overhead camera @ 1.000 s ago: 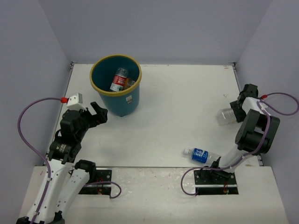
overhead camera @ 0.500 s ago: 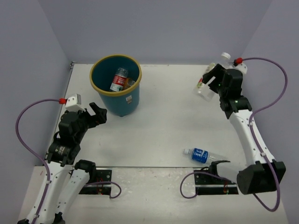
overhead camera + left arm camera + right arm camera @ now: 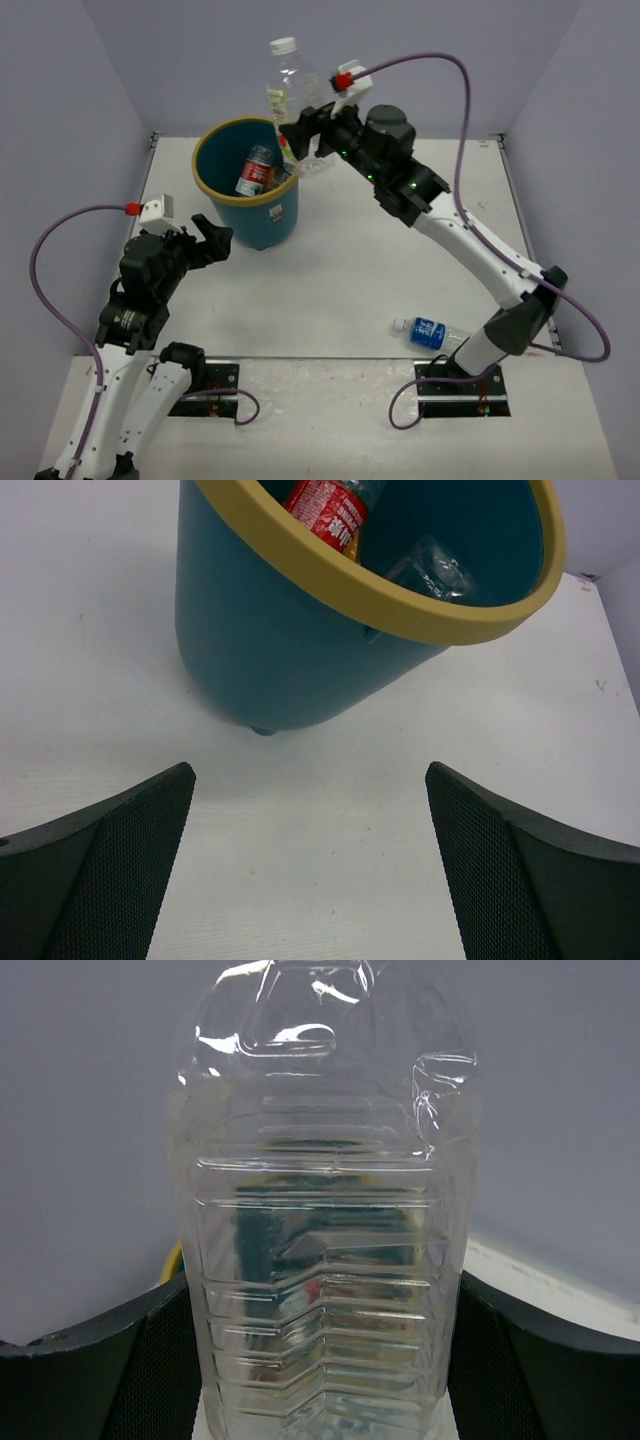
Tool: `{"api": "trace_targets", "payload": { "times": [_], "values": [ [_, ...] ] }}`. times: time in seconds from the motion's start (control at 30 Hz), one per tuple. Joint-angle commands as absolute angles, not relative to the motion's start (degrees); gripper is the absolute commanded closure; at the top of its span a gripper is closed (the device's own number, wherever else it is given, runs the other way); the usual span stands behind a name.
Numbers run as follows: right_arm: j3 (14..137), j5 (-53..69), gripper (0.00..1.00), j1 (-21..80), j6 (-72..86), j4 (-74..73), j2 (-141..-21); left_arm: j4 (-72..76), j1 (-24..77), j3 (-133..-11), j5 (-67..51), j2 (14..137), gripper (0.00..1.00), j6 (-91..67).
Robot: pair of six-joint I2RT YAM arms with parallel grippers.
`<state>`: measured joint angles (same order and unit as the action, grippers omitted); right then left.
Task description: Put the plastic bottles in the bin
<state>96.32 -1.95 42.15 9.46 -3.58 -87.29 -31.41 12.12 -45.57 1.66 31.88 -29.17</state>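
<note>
The teal bin [image 3: 262, 220] with a yellow rim stands at the back left. A red-labelled bottle [image 3: 256, 171] and a crumpled clear one [image 3: 432, 568] lie inside it. My right gripper [image 3: 302, 135] is shut on a clear bottle [image 3: 293, 95] with a yellow-green and red label and a white cap, held upright above the bin's right rim. The bottle fills the right wrist view [image 3: 320, 1230]. A blue-labelled bottle [image 3: 430, 333] lies on the table near the right arm's base. My left gripper [image 3: 208, 242] is open and empty, in front of the bin [image 3: 300, 650].
Grey walls close the white table [image 3: 380, 250] on three sides. Purple cables loop from both arms. The bin's rim [image 3: 340, 590] is close ahead of my left fingers [image 3: 115, 860].
My right arm has swung from the right edge across the back of the table to above the bin, lifting the clear bottle with it. The left arm has barely moved.
</note>
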Motion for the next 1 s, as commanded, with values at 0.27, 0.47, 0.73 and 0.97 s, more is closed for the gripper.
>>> {"api": "trace_targets", "payload": {
  "times": [0.27, 0.47, 0.73, 0.97],
  "values": [
    [133.25, -4.83, 0.01, 50.01, 5.62, -11.67, -116.69, -32.82, 11.78, -49.38, -0.95, 30.16, 0.00, -24.86],
    [130.42, -3.54, 0.01, 50.01, 6.33, -10.74, -112.51, -31.85, 11.78, -50.10, -6.06, 29.75, 0.00, -21.82],
    [123.40, -8.97, 0.01, 49.92, 5.72, -16.55, -100.81, -31.64, 11.78, -50.36, -6.77, 28.48, 0.00, -20.83],
    [103.90, -30.08, 0.01, 49.22, 24.83, -41.89, -82.28, -30.54, 11.78, -48.92, -6.88, 26.37, 0.00, -22.48]
  ]
}}
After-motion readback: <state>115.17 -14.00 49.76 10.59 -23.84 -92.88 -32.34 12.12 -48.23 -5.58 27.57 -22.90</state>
